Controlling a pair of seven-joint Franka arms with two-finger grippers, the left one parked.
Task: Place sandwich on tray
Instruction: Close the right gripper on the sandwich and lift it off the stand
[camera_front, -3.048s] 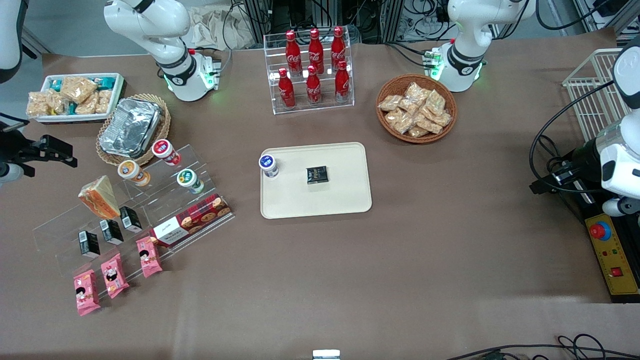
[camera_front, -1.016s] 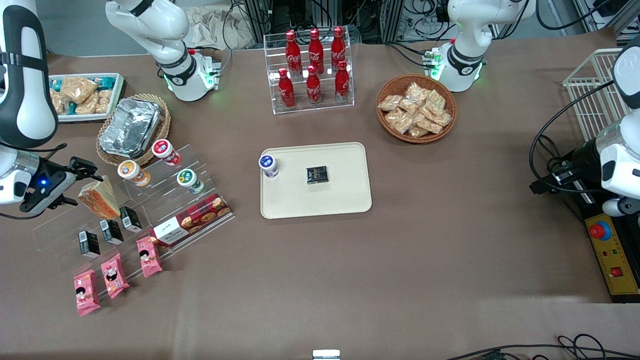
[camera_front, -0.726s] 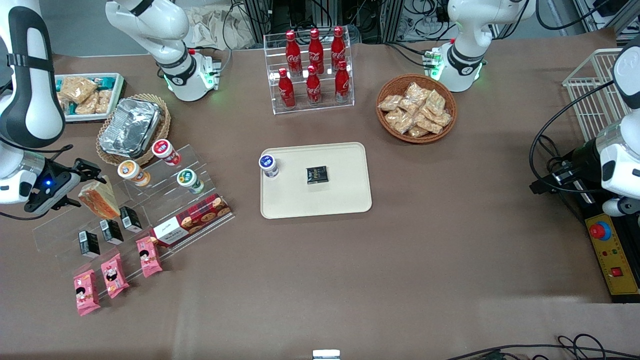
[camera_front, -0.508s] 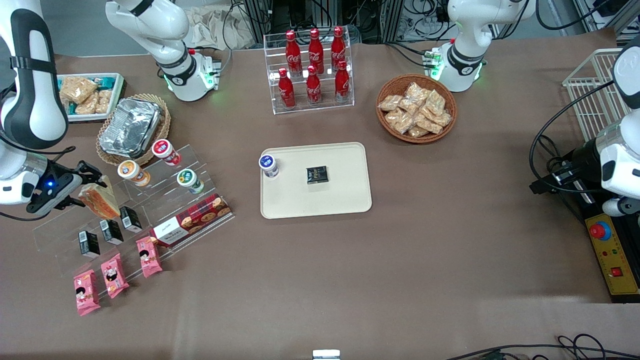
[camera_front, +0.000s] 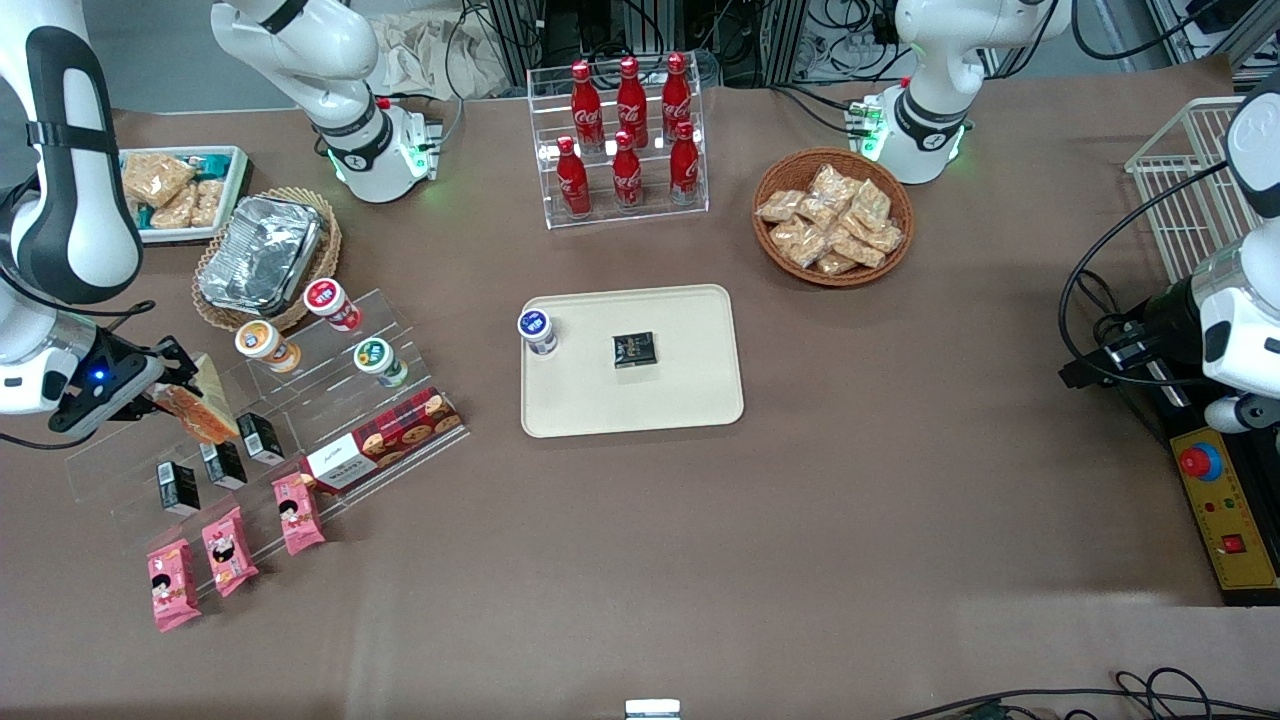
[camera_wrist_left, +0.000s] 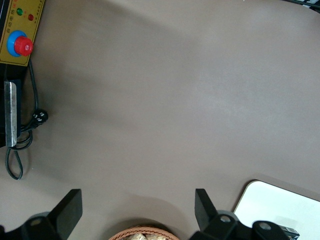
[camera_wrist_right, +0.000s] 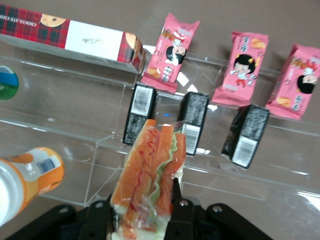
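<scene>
Presently, at the working arm's end of the table: gripper (camera_front: 170, 385), jaws closed against both sides of the sandwich (camera_front: 200, 408), which stands on the upper step of the clear acrylic riser (camera_front: 330, 400). Sandwich: wrapped wedge, orange and green filling edge showing between the fingers (camera_wrist_right: 178, 210) in the wrist view. Lower steps of the riser, nearer the front camera: three small black boxes (camera_wrist_right: 193, 121), then three pink snack packets (camera_wrist_right: 244, 69). Same riser, toward the table's middle: plaid biscuit box (camera_front: 385, 438), orange-lidded cup (camera_front: 262, 345). Tray (camera_front: 690, 400): cream, mid-table, well apart from the sandwich, carrying a blue-lidded cup (camera_front: 537, 331) at one corner and a small dark packet (camera_front: 634, 349) near its centre.
</scene>
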